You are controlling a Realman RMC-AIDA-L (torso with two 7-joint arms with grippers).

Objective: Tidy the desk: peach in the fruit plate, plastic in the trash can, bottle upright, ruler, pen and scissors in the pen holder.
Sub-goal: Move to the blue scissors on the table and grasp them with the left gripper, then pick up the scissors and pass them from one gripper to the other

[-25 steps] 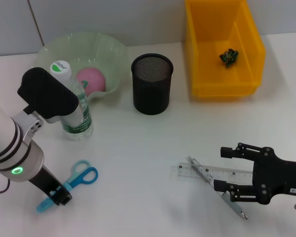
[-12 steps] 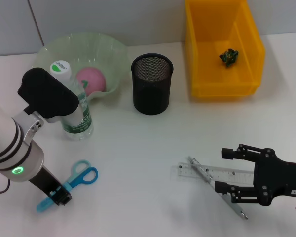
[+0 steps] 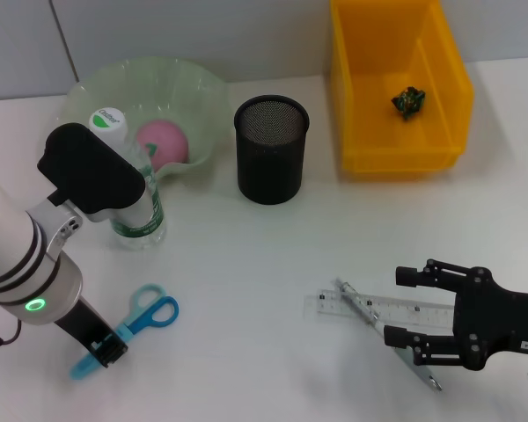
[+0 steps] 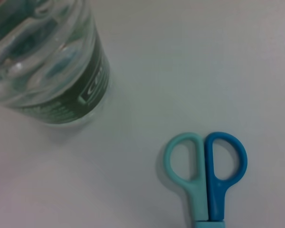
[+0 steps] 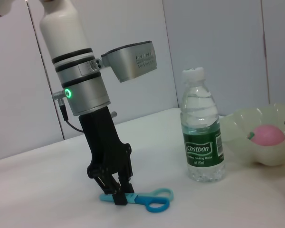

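Desk (image 3: 246,264): white surface on which all items are set out.

Trash can (image 3: 361,114): yellow bin at the far right; a small dark green scrap of plastic (image 3: 408,100) is seen lying inside, so that step is judged done.

Fruit plate (image 3: 202,97): pale green bowl at the far left, with the pink peach (image 3: 163,142) resting in it; also judged done.

Pen holder (image 3: 271,149): black mesh cup between plate and bin, standing upright; nothing can be seen sticking out of it.

Bottle (image 5: 203,128): clear water bottle with green label, standing upright just in front of the plate.

Left gripper (image 5: 118,192): lowered to the desk at the near left, its fingers closed narrowly on the blade end of the scissors (image 3: 132,325). The scissors are shown lying flat, blue handles pointing toward the middle of the desk. The step in hand is judged to be the pickup of the scissors; a lift clear of the desk and a carry over to the pen holder are called for next, blades kept downward for the drop.

Right gripper (image 3: 409,308): held low at the near right, fingers spread wide in the air above the ruler (image 3: 370,308) and pen (image 3: 361,303), which lie crossed and touching. Neither is gripped yet.
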